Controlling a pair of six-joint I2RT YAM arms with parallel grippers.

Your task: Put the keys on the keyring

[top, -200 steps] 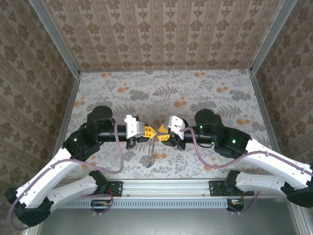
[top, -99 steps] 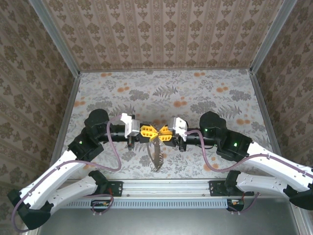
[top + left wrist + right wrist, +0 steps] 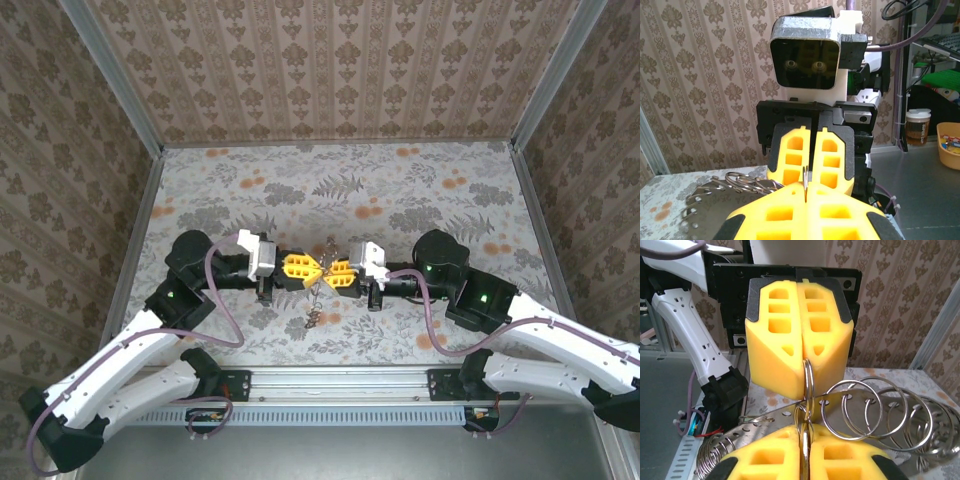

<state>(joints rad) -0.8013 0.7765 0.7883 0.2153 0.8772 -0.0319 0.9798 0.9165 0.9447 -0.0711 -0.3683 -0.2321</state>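
My two grippers meet tip to tip above the table's near middle, the left gripper (image 3: 314,270) facing the right gripper (image 3: 328,273). In the right wrist view, the left gripper's yellow pads (image 3: 775,355) are shut on a silver split keyring (image 3: 808,375) standing on edge. My right gripper (image 3: 805,436) is nearly shut on a thin silvery-gold edge of metal, the keys (image 3: 804,448), which is linked to that ring. From the left wrist, the keyring (image 3: 805,177) rises out of the left gripper (image 3: 807,194), with the right gripper's pads (image 3: 792,155) just behind it.
A perforated metal strip (image 3: 858,396) carrying several larger silver rings (image 3: 852,407) (image 3: 313,308) hangs from the pinched pieces and dangles below the grippers. Purple cables loop beside both wrists. A rail runs along the table's near edge (image 3: 330,380).
My right jaws have closed down to nearly shut. The left arm has drawn back slightly to the left. The dangling strip has swung and now hangs shorter under the grippers.
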